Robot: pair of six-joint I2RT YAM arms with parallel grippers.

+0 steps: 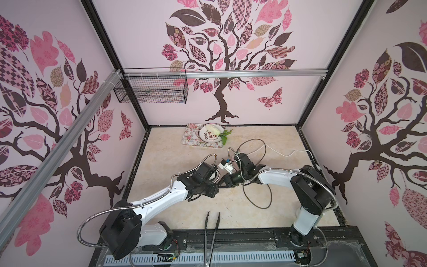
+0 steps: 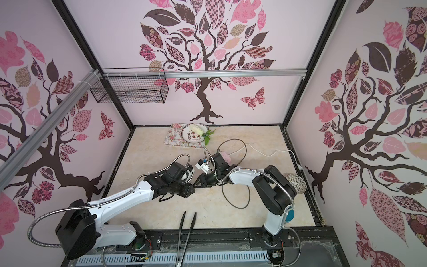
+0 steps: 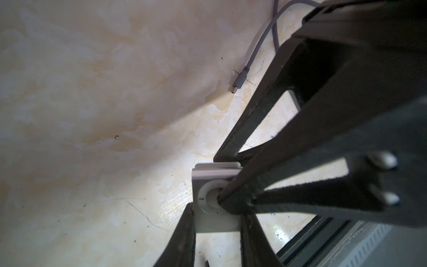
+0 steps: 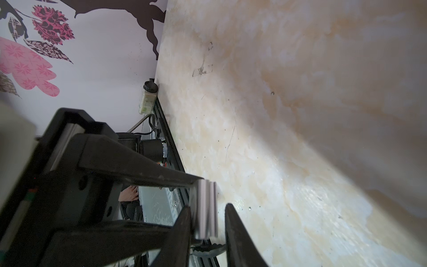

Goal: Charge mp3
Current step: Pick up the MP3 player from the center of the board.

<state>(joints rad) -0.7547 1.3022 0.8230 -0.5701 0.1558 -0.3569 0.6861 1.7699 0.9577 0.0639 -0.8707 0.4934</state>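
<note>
While left fingers pinch the flat silver mp3, right fingers are still open around it.

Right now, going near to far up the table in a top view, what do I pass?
Tongs → left gripper → plate → basket.

White arm links, black joints, ribbed silver conduits
</note>
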